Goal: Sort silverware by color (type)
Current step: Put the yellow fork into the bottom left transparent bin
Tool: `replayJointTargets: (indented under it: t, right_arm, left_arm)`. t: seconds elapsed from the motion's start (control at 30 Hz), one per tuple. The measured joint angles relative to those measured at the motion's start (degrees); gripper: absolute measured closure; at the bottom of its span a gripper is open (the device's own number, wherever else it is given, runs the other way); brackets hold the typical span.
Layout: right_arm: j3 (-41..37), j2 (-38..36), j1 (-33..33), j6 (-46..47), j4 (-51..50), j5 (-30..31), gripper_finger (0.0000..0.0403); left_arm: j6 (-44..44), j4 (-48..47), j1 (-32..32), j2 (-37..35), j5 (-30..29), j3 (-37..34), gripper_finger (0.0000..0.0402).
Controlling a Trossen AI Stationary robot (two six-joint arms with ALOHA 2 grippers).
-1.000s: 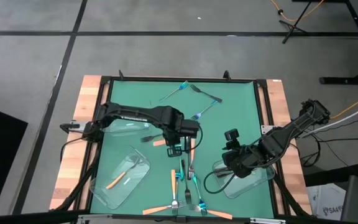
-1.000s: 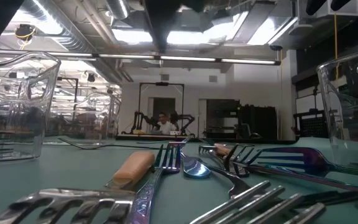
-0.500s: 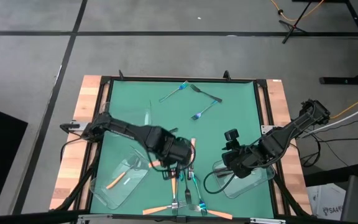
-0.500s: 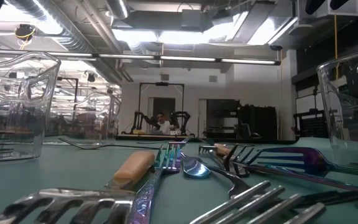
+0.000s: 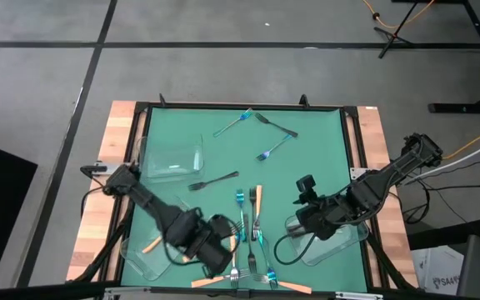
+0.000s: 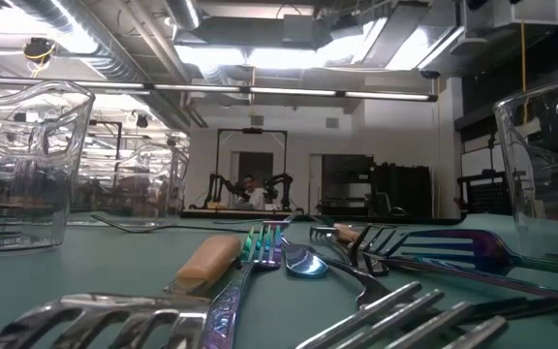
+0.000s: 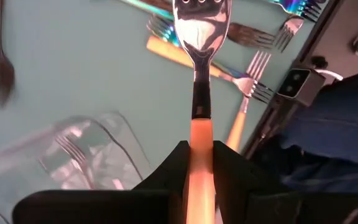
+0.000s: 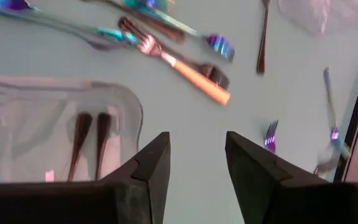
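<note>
While the left gripper (image 7: 197, 163) hangs over the near left of the counter (image 5: 323, 142), its jaws are clamped on the orange handle of a fork (image 7: 199, 74), tines pointing away from the wrist. Just beside it sits a clear tray (image 5: 152, 250) with one orange fork (image 5: 155, 243) inside. More forks lie loose in a cluster (image 5: 252, 229) at the near middle, and three others (image 5: 257, 133) lie well apart toward the far edge. The right gripper (image 8: 196, 163) waits above the near right tray (image 8: 61, 124), jaws apart and holding nothing; two dark forks (image 8: 91, 146) rest in that tray.
</note>
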Motion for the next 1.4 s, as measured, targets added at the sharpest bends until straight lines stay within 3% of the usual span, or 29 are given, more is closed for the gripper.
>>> replayJointTargets:
  t: [0.43, 0.6, 0.8, 1.4]
  right_arm:
    - [0.00, 0.00, 0.00, -14.92, 11.15, 0.00, 0.0256]
    - [0.00, 0.00, 0.00, -19.21, 12.57, 0.00, 0.0256]
    - [0.00, 0.00, -0.02, -23.90, 12.94, 0.00, 0.0256]
    - [0.00, 0.07, -2.45, -26.19, 15.09, -1.25, 0.0256]
  left_arm:
    - [-15.34, 0.01, -7.19, 0.00, -2.94, -2.32, 0.0355]
    - [-15.91, 0.00, -7.70, 0.00, 2.50, -8.26, 0.0355]
    - [-15.91, 0.04, -7.63, -0.94, 4.47, -15.56, 0.0355]
    - [-20.60, 1.86, -8.06, -14.84, 7.90, -42.71, 0.0355]
